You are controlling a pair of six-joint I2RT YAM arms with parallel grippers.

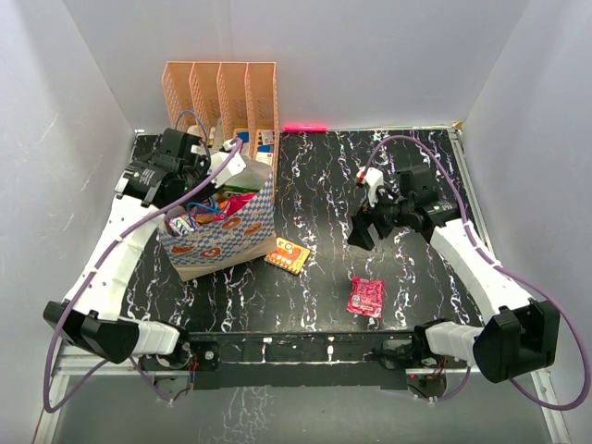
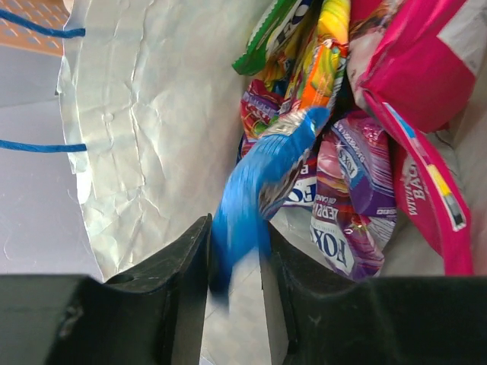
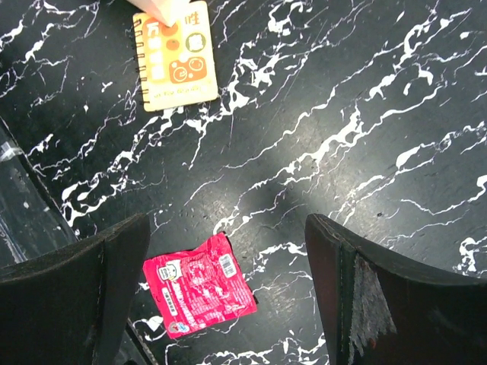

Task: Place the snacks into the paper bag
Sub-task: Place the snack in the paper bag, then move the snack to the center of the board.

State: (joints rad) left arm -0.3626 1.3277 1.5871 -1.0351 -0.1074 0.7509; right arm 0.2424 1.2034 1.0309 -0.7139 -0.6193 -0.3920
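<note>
The paper bag stands open at the left of the table, with several snacks inside: a purple packet, a magenta one and a green-yellow one. My left gripper hangs over the bag's mouth. In the left wrist view its jaws stand a little apart, with a blurred blue packet slipping down between them against the bag's white inner wall. My right gripper is wide open and empty above the table. A pink packet lies flat just below its left finger.
A peach perforated file rack stands behind the bag. A small orange spiral-edged pad lies on the black marbled table by the bag's right corner. White walls close in three sides.
</note>
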